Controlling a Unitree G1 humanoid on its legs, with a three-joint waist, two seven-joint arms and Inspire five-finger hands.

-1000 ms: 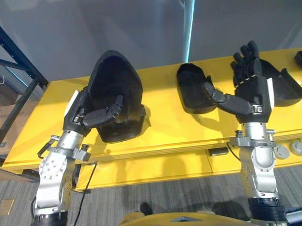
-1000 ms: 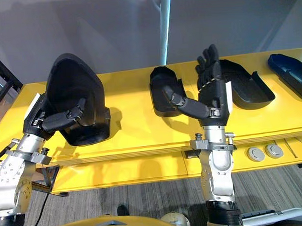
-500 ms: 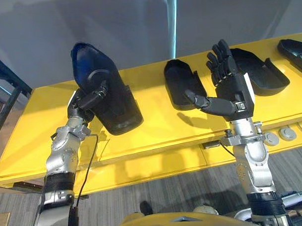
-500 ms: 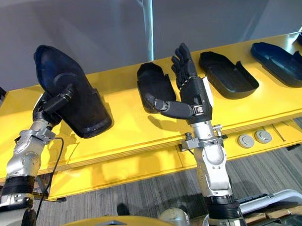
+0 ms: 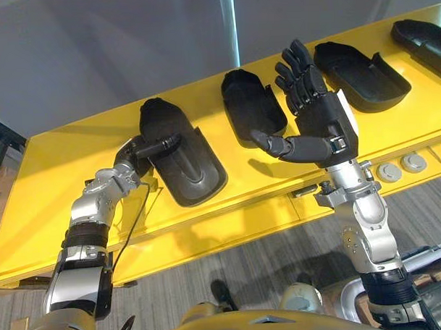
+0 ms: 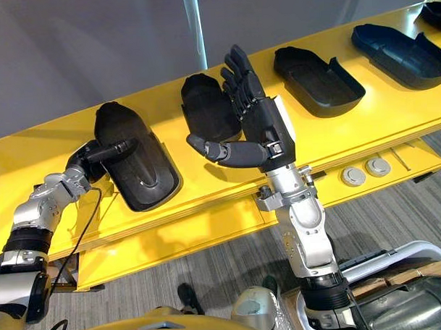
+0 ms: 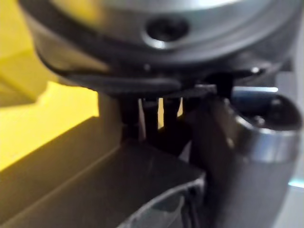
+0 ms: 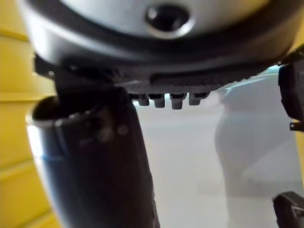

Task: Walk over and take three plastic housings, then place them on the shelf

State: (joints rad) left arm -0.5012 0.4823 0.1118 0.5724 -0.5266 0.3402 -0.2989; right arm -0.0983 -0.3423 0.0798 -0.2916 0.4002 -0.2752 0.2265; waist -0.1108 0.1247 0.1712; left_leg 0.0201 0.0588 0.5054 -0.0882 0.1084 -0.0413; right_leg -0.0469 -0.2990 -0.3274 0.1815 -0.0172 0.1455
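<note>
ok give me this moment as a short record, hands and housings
left hand: opening to release first housing, thumb across its hollow
first housing: open side up, low on the yellow surface, leftmost in the row
right hand: open, fingers straight, raised, holding nothing
row to the right: second housing, third housing, fourth housing, none in a hand
lower ledge: two grey discs

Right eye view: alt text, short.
The left hand is letting go of the leftmost housing, which lies on the yellow bench. The right hand is held up open in front of the second housing; a third housing and fourth housing lie further right.
</note>
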